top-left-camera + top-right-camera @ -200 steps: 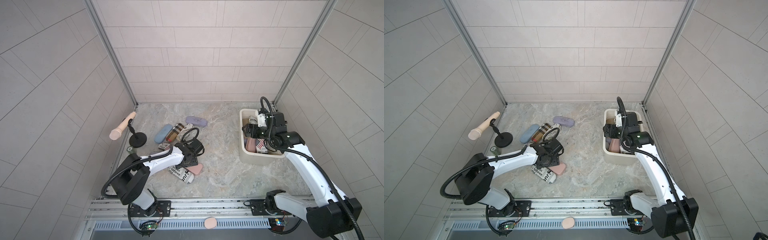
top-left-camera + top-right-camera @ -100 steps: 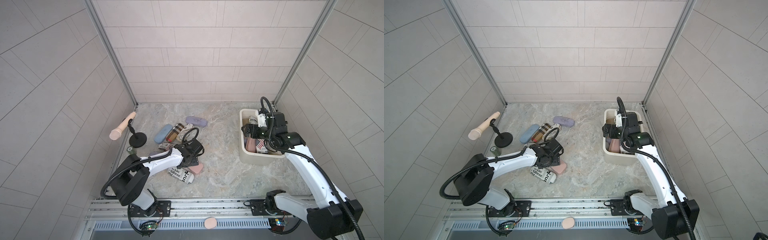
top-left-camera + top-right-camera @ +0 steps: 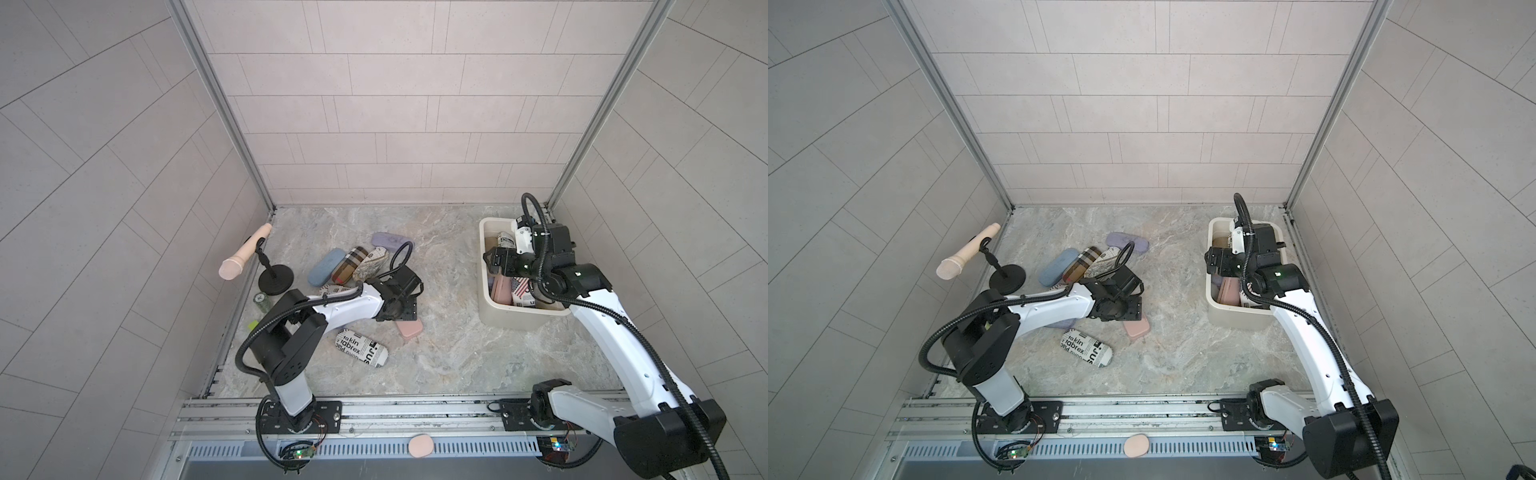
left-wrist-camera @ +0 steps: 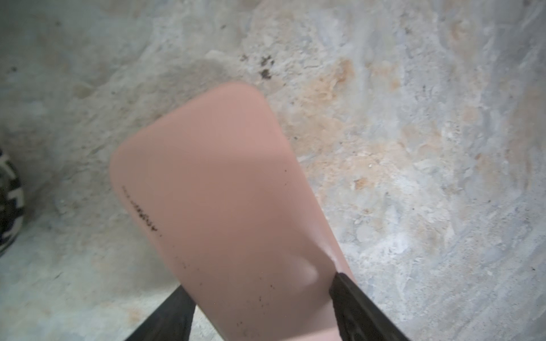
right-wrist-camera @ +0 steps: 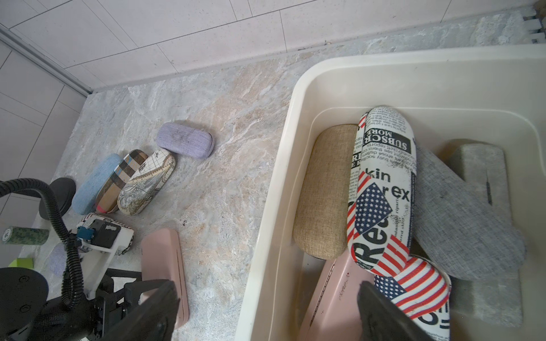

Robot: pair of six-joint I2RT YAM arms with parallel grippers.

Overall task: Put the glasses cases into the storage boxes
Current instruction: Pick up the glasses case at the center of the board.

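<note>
My left gripper (image 4: 260,283) is shut on a pink glasses case (image 4: 212,189), one finger against each long side, low over the marble table. In both top views the pink case (image 3: 409,329) pokes out from under that gripper (image 3: 401,311). My right gripper (image 5: 266,298) stands open above the left wall of the cream storage box (image 5: 295,118), holding nothing. In the box (image 3: 519,321) lie a tan case (image 5: 322,192), a newspaper-and-flag case (image 5: 384,183), a grey case (image 5: 461,221) and another pink case (image 5: 331,295). On the table lie purple (image 3: 388,240), blue (image 3: 324,272), plaid (image 3: 348,268), map-print (image 3: 372,266) and newspaper-print (image 3: 361,353) cases.
A beige microphone-like prop (image 3: 245,257) on a black round stand (image 3: 274,279) stands at the far left by the wall, with a green can (image 3: 262,299) beside it. A pink oval pad (image 3: 420,445) lies on the front rail. Tiled walls close three sides.
My left gripper and the end of the pink case have shifted slightly to the right. The right arm stays nearly still over the box.
</note>
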